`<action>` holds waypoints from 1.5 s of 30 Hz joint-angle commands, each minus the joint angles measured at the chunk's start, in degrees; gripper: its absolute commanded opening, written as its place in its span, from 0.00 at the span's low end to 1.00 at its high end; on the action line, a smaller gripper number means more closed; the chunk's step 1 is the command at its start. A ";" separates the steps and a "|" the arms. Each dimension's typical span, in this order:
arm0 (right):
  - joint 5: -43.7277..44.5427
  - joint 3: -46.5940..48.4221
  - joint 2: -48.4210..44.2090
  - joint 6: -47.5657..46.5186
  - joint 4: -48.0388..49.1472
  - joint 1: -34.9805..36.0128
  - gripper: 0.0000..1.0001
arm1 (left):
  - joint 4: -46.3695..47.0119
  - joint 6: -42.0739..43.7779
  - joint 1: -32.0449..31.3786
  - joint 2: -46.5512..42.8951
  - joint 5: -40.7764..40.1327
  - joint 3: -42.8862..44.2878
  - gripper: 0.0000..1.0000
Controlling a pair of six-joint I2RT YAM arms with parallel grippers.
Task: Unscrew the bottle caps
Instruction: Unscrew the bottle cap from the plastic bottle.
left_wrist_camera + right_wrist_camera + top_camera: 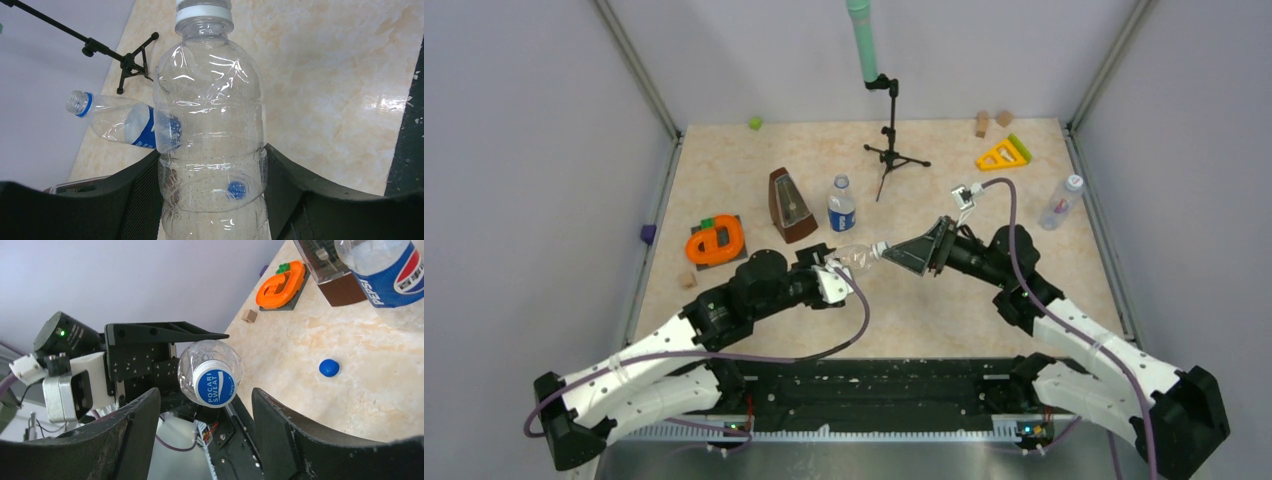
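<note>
Being clamped by its body in the left end effector above the desk, the clear bottle is presented cap-first so that its white cap is flanked, untouched, by the open right end effector for twisting.

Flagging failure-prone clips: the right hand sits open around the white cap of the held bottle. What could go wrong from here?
1. The right hand is open, with the white cap only at its fingertips, so a shallow grip may slip.
2. The left hand grips the thin clear bottle by its body, so twisting may spin or crush it.
3. The bottle is held off the table, so a freed cap could drop and roll.
</note>
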 commanded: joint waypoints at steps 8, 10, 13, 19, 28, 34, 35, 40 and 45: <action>0.15 0.20 6.61 10.24 11.53 0.33 0.54 | 3.67 2.27 -0.47 -1.91 -4.39 -2.17 0.00; -0.18 0.70 7.59 10.34 11.33 0.33 0.54 | 3.65 2.12 -0.45 -2.07 -4.28 -2.31 0.00; -0.27 1.19 8.82 10.45 10.62 0.33 0.54 | 4.07 2.17 -0.57 -2.17 -4.15 -2.42 0.00; -0.86 1.13 9.91 10.98 11.88 0.33 0.42 | 4.19 2.44 -0.58 -1.93 -4.26 -2.36 0.00; -1.39 -0.07 9.82 10.00 12.98 0.33 0.19 | 3.93 1.84 -0.58 -2.22 -1.12 -2.30 0.00; -6.67 -0.21 9.12 5.42 16.10 0.38 0.17 | 4.35 -1.93 -0.58 -3.32 3.48 -2.22 0.00; -8.08 -0.04 8.84 4.10 16.35 0.42 0.17 | 4.40 -2.24 -0.50 -3.38 5.01 -2.09 0.00; -13.09 1.72 6.49 -4.84 9.72 0.42 0.16 | 3.83 -6.77 -0.13 -2.52 10.69 -0.08 0.00; -17.74 3.14 4.19 -13.65 4.77 0.42 0.15 | -0.98 -12.08 4.97 1.69 24.78 5.10 0.00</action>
